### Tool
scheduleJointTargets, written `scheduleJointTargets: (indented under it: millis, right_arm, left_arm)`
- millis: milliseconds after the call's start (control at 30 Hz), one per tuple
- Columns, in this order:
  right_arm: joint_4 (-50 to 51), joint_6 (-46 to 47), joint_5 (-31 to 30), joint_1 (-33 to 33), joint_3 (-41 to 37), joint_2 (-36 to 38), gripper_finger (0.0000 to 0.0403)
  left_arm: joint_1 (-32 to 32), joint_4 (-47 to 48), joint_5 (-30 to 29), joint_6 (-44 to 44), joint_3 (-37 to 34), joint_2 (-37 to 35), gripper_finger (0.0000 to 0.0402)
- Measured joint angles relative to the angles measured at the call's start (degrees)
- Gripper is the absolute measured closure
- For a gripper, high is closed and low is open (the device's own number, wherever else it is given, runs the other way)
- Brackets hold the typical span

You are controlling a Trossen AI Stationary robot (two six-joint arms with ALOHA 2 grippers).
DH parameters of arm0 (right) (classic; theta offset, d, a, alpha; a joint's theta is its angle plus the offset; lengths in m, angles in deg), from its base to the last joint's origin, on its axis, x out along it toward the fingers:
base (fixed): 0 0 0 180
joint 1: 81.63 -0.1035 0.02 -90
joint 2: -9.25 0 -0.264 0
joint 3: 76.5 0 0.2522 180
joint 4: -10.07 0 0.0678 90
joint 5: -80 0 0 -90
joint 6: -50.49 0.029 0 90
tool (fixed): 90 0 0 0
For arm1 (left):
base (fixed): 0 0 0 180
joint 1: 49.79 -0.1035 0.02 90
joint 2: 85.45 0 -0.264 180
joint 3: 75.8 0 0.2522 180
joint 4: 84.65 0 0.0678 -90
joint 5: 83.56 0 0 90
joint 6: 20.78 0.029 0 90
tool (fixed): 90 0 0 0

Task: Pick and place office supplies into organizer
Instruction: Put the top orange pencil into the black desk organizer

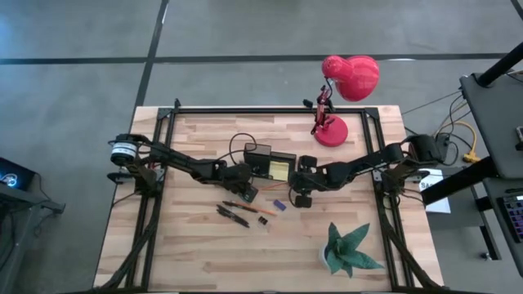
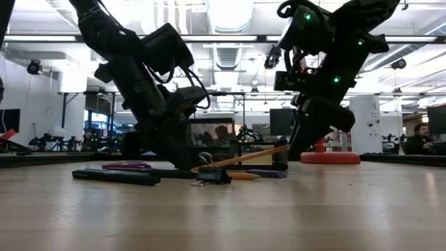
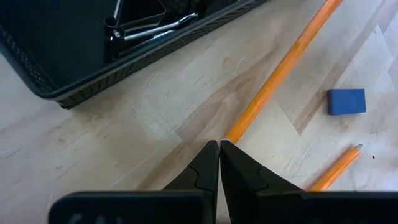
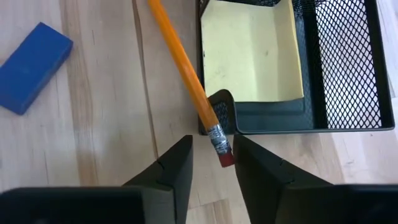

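Note:
The black mesh organizer (image 1: 263, 160) stands mid-table with the yellow sticky-note pad (image 4: 249, 50) lying in one compartment. My left gripper (image 3: 219, 144) is shut at one end of an orange pencil (image 3: 280, 68), just in front of the organizer. That pencil slants upward (image 2: 244, 158) toward my right gripper (image 4: 211, 146). The right gripper is open, its fingers on either side of the pencil's eraser end (image 4: 222, 152) without touching it. On the table lie a second orange pencil (image 3: 336, 168), a blue eraser (image 3: 346, 101), dark pens (image 1: 233, 215) and a small black clip (image 2: 212, 176). My left gripper meets the orange pencil at its end away from the eraser (image 3: 235, 132), with the shut fingertips coming from above. The fingertips hide the place of contact. The pencil's other end stands raised off the table (image 2: 282, 148), so it sits tilted.
A red desk lamp (image 1: 343, 90) stands at the far edge and a green paper plant (image 1: 347, 249) near the right front. A purple-handled thing (image 2: 129, 166) lies low on the table. Metal clip arms (image 3: 149, 28) show inside the organizer. Bare wood lies toward the near edge.

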Motion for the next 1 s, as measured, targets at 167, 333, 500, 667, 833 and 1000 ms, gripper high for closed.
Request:
scheduleJointTargets:
  millis: [167, 333, 500, 667, 833, 1000]
  right_arm:
    - [0.0, 0.0, 0.1, 0.0, 0.0, 0.0, 0.0322]
    - [0.0, 0.0, 0.7, 0.0, 0.0, 0.0, 0.0347]
    - [0.6, -0.2, 2.2, -0.1, 0.0, 0.1, 0.0371]
    - [1.5, -0.5, 4.2, -0.1, 0.0, 0.8, 0.0379]
    - [2.6, -2.2, 4.3, -0.2, 0.0, 3.2, 0.0379]
    - [7.9, -5.1, 0.3, -0.7, 1.2, 7.9, 0.0380]
  left_arm:
    - [0.0, 0.0, 0.0, 0.0, 0.0, 0.0, 0.0402]
    - [0.0, -0.1, -0.2, 0.0, 0.1, 0.0, 0.0402]
    - [0.0, -1.7, -0.2, 2.3, -0.1, -0.4, 0.0402]
    - [-0.1, -1.8, -1.2, 3.9, -0.1, -2.9, 0.0401]
    - [0.0, -1.9, -1.3, 9.0, -0.2, -6.7, 0.0401]
    - [0.0, 1.1, -1.2, 10.4, -0.2, -12.0, 0.0401]
